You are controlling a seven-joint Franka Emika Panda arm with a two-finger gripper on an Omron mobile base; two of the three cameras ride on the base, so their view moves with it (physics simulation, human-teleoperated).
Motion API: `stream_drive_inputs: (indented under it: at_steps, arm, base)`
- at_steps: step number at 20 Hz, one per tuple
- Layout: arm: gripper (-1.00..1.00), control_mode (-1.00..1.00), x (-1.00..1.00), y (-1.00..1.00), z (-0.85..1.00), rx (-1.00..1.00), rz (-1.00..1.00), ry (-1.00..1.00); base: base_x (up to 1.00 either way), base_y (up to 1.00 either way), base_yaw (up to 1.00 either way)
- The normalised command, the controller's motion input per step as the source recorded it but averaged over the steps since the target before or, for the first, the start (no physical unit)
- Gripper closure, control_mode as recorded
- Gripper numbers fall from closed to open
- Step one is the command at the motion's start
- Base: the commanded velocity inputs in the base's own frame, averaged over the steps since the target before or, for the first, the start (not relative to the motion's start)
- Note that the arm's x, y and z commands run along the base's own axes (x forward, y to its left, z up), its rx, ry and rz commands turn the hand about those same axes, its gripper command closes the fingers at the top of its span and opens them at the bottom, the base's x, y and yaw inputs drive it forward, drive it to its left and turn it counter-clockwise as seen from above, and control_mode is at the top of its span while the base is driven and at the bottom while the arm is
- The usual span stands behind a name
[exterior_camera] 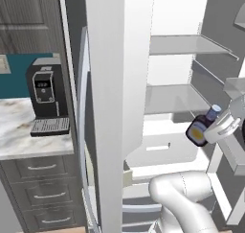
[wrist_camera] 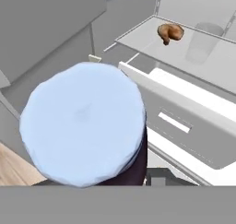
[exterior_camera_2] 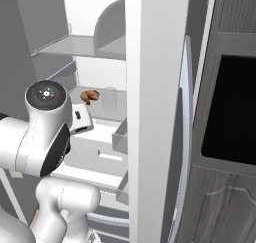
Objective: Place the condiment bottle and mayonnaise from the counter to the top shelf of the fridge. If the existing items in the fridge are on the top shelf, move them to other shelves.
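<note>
Beside the fridge [exterior_camera: 115, 83], smooth matt white, the counter [exterior_camera: 19, 131] looks polished marbled stone; the condiment bottle [exterior_camera: 200, 130] glossy dark, cap pale.

A rendered home kitchen: an open white fridge [exterior_camera: 115, 83] with pale grey shelves and white drawers stands ahead of the gripper. Off to the gripper's left, a black coffee machine [exterior_camera: 47, 99] sits on a marbled counter [exterior_camera: 19, 131] over dark grey drawers. Dark wood-grain cabinets [exterior_camera_2: 230, 137] flank the gripper's right.
</note>
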Motion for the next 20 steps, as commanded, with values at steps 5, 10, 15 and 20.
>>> stream_drive_inputs:
  at_steps: [5, 10, 15, 20]
  arm:
    - [1.00, 1.00, 0.00, 0.00, 0.00, 0.00, 0.00, 0.00]
    - [1.00, -1.00, 0.13, -0.01, 0.20, 0.01, -0.05, -0.04]
    - [1.00, -1.00, 0.41, -0.11, 0.73, 0.05, -0.17, -0.19]
    - [1.00, -1.00, 0.64, -0.12, 0.72, 0.08, -0.23, -0.24]
  base:
    - [0.47, 0.00, -0.01]
    - [0.24, 0.00, -0.05]
    - [0.00, 0.00, 0.00]
    - [0.00, 0.00, 0.00]
